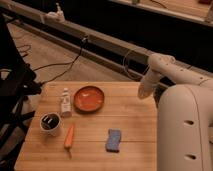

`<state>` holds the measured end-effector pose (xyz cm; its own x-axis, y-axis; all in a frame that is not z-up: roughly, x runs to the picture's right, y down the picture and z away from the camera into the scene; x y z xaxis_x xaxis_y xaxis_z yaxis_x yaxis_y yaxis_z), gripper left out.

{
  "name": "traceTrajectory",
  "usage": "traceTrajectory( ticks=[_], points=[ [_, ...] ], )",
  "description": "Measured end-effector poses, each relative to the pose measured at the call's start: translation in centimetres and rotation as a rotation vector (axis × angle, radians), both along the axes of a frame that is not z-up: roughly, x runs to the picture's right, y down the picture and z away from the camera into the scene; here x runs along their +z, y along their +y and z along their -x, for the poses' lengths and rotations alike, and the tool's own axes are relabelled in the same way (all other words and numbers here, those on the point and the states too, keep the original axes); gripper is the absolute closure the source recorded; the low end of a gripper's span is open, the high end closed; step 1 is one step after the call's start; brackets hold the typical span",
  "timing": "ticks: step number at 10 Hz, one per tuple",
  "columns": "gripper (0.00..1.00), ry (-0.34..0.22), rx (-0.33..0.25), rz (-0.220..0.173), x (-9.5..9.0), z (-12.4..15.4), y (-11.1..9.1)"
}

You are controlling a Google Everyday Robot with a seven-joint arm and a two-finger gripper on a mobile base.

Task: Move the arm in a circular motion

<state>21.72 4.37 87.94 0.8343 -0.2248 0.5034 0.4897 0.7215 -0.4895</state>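
While a carrot (69, 136), a blue sponge (113, 140), an orange-red plate (89, 98), a small white bottle (65, 102) and a white cup (50, 123) with dark contents sit on the wooden table (90, 157), the glossy white arm (172, 75) reaches in from the right with its elbow bent high. Its gripper (143, 91) hangs at the table's far right edge, well apart from every item. Whether the gripper is open or closed cannot be told from this view, and nothing is seen in its grasp. The posture appears to suit the job: the task is a circular sweep of the arm alone, so the tip is held raised and off to one side, where a loop would likely pass clear of the objects below. Cables (65, 64) trail across the floor beyond the table
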Motion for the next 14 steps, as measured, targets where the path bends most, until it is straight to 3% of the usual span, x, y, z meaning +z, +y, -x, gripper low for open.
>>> traceTrajectory(
  ticks=[2, 4, 7, 9, 10, 12, 14],
  points=[
    [1.0, -0.119, -0.002, -0.01, 0.8, 5.8, -0.7],
    [1.0, -0.23, -0.022, 0.013, 0.5, 10.2, 0.5],
    [1.0, -0.313, -0.073, 0.073, -1.1, 12.2, 3.9],
    [1.0, -0.305, -0.073, 0.098, -2.7, 10.4, 5.5],
    [1.0, -0.272, -0.063, 0.098, -3.2, 8.6, 5.8],
    [1.0, -0.177, -0.035, 0.068, -3.4, 4.6, 4.8],
    [1.0, -0.09, -0.017, 0.018, -2.7, 1.8, 2.3]
  ],
)
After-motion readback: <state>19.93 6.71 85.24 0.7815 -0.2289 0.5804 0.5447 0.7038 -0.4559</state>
